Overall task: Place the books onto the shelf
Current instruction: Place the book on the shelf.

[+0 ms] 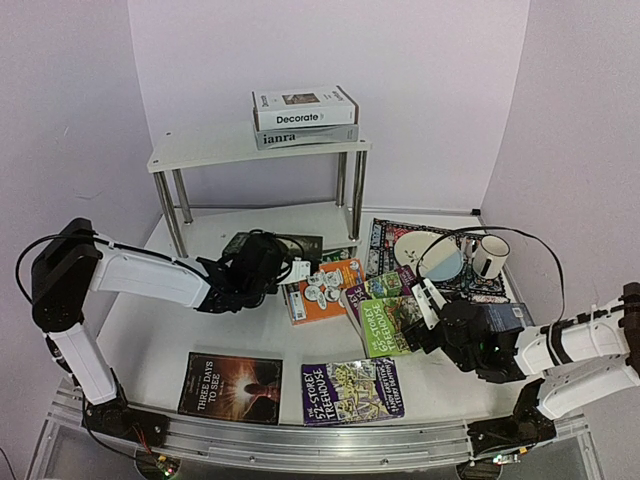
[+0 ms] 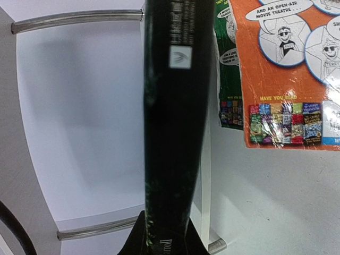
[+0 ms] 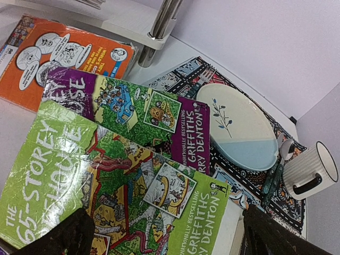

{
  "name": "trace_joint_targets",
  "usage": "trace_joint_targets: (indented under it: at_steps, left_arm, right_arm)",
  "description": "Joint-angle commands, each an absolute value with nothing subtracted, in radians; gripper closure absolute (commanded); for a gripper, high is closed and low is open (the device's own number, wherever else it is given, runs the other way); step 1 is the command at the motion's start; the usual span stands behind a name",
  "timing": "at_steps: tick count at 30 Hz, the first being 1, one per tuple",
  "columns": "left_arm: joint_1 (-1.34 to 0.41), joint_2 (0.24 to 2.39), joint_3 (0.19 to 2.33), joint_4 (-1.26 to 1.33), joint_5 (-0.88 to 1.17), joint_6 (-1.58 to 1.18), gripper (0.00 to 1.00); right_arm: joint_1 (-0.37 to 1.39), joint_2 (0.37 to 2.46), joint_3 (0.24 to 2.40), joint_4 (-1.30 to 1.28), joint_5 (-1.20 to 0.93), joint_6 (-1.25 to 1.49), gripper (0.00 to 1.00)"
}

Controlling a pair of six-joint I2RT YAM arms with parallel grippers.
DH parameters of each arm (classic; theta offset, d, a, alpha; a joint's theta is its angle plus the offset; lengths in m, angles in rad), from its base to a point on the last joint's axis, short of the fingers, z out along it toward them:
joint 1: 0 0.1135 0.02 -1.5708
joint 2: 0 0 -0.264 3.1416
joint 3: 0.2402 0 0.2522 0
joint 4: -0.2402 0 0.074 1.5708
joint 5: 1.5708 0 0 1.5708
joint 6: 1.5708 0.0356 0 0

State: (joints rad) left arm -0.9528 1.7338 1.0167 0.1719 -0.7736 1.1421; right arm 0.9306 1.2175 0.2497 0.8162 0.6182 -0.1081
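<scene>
The white two-tier shelf [image 1: 200, 152] stands at the back, with the white "Decorate" book [image 1: 305, 107] stacked on the grey "ianra" book [image 1: 305, 135] on its top tier. My left gripper [image 1: 263, 265] [image 2: 164, 241] is shut on the spine of a dark book [image 1: 300, 244] [image 2: 172, 122], held flat at the front of the lower tier [image 2: 79, 122]. My right gripper [image 1: 425, 315] [image 3: 164, 239] is open just above the green Treehouse book [image 1: 390, 325] [image 3: 106, 186]. That book overlaps a purple one [image 1: 385, 286] [image 3: 133, 111]. An orange book [image 1: 325, 288] [image 2: 287, 79] [image 3: 58, 53] lies between the arms.
"Three Days to See" [image 1: 230, 387] and a purple Treehouse book [image 1: 352, 391] lie near the front edge. A patterned placemat [image 1: 385, 240] at the right carries a plate [image 1: 428, 253] [image 3: 239, 127] and a striped mug [image 1: 490, 255] [image 3: 311, 170]. Chrome shelf legs [image 1: 357, 195] [image 2: 79, 18] stand close to the left gripper.
</scene>
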Motion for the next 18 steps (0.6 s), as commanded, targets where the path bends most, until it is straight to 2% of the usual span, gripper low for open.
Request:
trace_joint_targets:
  at_steps: [1, 7, 18]
  left_arm:
    - [-0.920, 1.754, 1.111, 0.344, -0.845, 1.176, 1.00]
    - [-0.871, 1.779, 1.133, 0.351, -0.892, 1.115, 1.00]
    - [-0.725, 1.831, 1.121, 0.368, -0.786, 1.094, 1.00]
  right_arm:
    - [0.929, 1.215, 0.285, 0.833, 0.640, -0.109, 0.02]
    - [0.929, 1.226, 0.292, 0.827, 0.628, -0.106, 0.02]
    - [0.929, 1.226, 0.290, 0.827, 0.625, -0.103, 0.02]
